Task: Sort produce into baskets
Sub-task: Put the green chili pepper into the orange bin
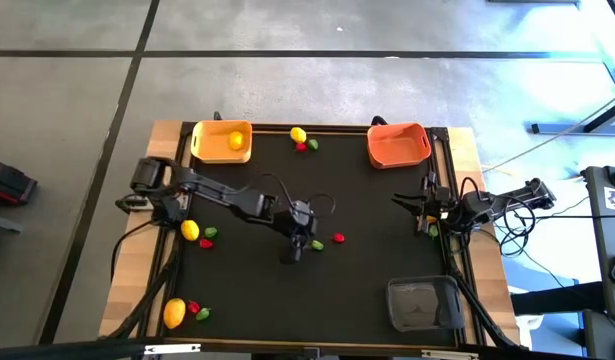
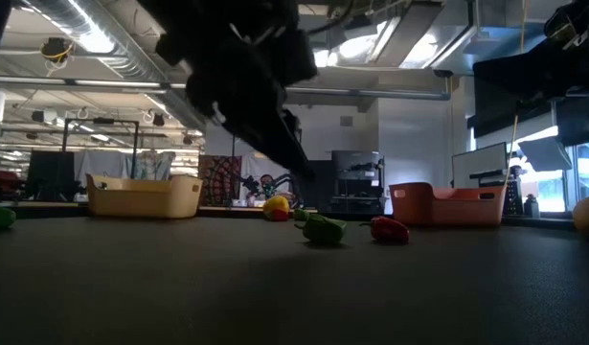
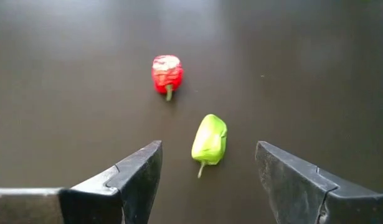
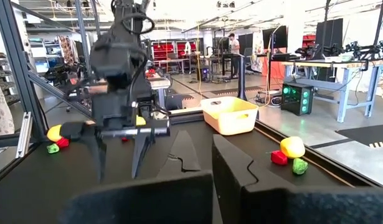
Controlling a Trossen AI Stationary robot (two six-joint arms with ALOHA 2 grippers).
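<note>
Green pepper (image 3: 209, 140): on dark table (image 3: 66, 74), between spread fingers of left gripper (image 3: 207, 180), untouched. Red pepper (image 3: 167, 73): just beyond green pepper. Right gripper (image 1: 412, 203): closed, empty, well right of green pepper.

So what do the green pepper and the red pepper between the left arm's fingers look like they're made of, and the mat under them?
Green pepper: probably molded plastic or rubber, smooth with a soft sheen. Red pepper: likely the same, with a glossy highlight on top. Mat: dark, matte, possibly rubber or foam; it shows no clear reflections.
</note>
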